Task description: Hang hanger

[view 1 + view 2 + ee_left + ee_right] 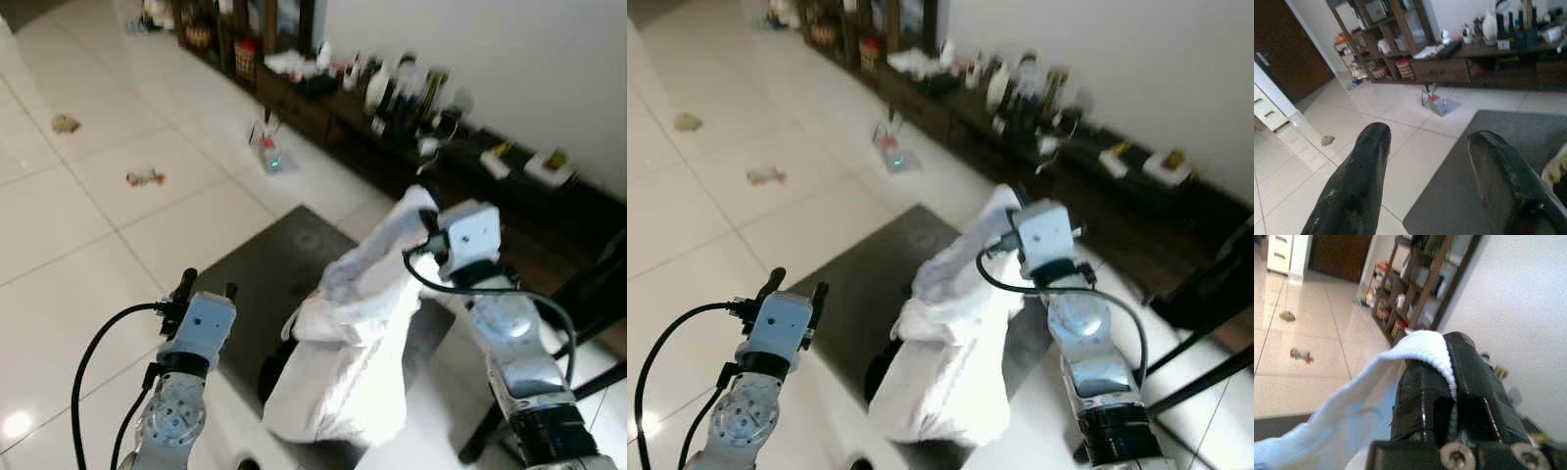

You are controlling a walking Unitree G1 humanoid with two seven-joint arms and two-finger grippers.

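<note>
A white garment (353, 343) hangs in a bunched drape in front of me, over a dark grey mat (260, 269). My right gripper (428, 217) is raised and shut on the garment's top edge; in the right wrist view the white fabric (1422, 345) is pinched between the two black fingers (1420, 396). I cannot make out a hanger; the fabric may cover it. My left gripper (208, 286) stands open and holds nothing, lower and to the left of the garment. In the left wrist view its fingers (1359, 176) point across the floor toward the shelves.
A low dark cabinet (323, 113) with bottles and clutter runs along the white wall at the back. Black furniture legs (588, 377) stand at the right. A small device with a green light (271, 159) and scraps (145, 177) lie on the white tile floor.
</note>
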